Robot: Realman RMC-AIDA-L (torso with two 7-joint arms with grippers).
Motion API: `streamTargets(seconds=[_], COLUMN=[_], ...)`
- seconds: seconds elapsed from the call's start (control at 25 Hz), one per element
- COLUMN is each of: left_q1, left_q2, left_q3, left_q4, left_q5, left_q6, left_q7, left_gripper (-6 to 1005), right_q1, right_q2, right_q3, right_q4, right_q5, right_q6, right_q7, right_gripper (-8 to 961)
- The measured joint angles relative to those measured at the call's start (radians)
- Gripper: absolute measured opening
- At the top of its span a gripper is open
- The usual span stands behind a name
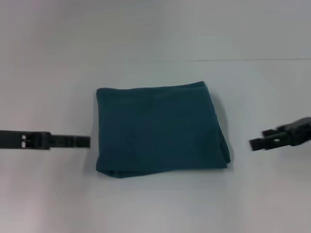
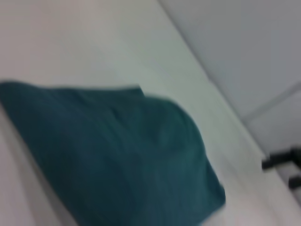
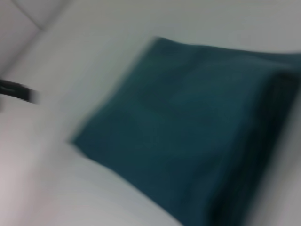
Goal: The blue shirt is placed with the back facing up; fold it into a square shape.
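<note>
The blue shirt [image 1: 160,128] already sits as a neat folded square mid-frame on the white table [image 1: 155,204]; both arms are clear of it but moving. Left gripper [image 1: 86,141] at the left edge looks wide open, holding nothing; right gripper [image 1: 257,142] at the right edge looks open too, holding nothing.

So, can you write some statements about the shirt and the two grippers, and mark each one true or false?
1. The shirt lies folded into a roughly square shape on the table. True.
2. The left gripper is holding the shirt's edge. False: it is beside the shirt, apart from it and holding nothing.
3. The right gripper is off to the shirt's other side, not touching it. True.
4. A sleeve sticks out flat from the fold. False: no sleeve shows; the outline is compact.
5. Both grippers hover over the middle of the shirt. False: one is on each side of it.
</note>
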State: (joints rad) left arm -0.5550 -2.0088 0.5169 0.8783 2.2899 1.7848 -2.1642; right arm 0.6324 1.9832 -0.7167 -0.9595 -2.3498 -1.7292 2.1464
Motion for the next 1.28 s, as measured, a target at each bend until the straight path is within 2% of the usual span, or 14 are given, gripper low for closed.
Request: streamTargets(seconds=[0.16, 0.28, 0.48, 0.64, 0.76, 0.88, 1.08, 1.2, 1.28], left_q1=[-0.03, -0.047, -0.071, -0.078, -0.066, -0.064, -0.054, -0.047, -0.03], left_q2=[-0.005, -0.011, -0.041, -0.088, -0.118, -0.13, -0.156, -0.16, -0.162], left_q3=[0.106, 0.166, 0.238, 0.252, 0.308, 0.354, 0.37, 0.415, 0.479], left_q4=[-0.001, -0.008, 0.011, 0.116, 0.213, 0.227, 0.246, 0.248, 0.256], left_q5=[0.018, 0.018, 0.018, 0.019, 0.018, 0.016, 0.007, 0.006, 0.006], left_q6=[0.003, 0.007, 0.0, 0.007, 0.008, -0.004, -0.062, -0.135, -0.199], left_q7=[-0.027, -0.046, -0.077, -0.093, -0.057, 0.007, 0.016, -0.002, -0.012], left_gripper=[927, 938, 937, 936, 935, 934, 934, 934, 934], right_q1=[0.029, 0.033, 0.04, 0.057, 0.068, 0.07, 0.053, 0.049, 0.049], right_q2=[0.051, 0.07, 0.076, 0.077, 0.073, 0.075, 0.082, 0.083, 0.083], right_q3=[-0.006, -0.016, -0.026, -0.026, -0.03, -0.03, -0.027, -0.023, -0.022], right_q4=[0.01, 0.01, 0.015, 0.052, 0.082, 0.091, 0.093, 0.105, 0.122], right_q5=[0.015, 0.003, 0.01, 0.024, 0.025, 0.026, 0.034, 0.041, 0.06], right_q6=[-0.018, 0.014, 0.063, 0.077, 0.079, 0.088, 0.125, 0.148, 0.153], right_q7=[-0.037, -0.07, -0.084, -0.084, -0.085, -0.095, -0.1, -0.103, -0.114], right_gripper=[799, 797, 802, 806, 806, 804, 801, 801, 801])
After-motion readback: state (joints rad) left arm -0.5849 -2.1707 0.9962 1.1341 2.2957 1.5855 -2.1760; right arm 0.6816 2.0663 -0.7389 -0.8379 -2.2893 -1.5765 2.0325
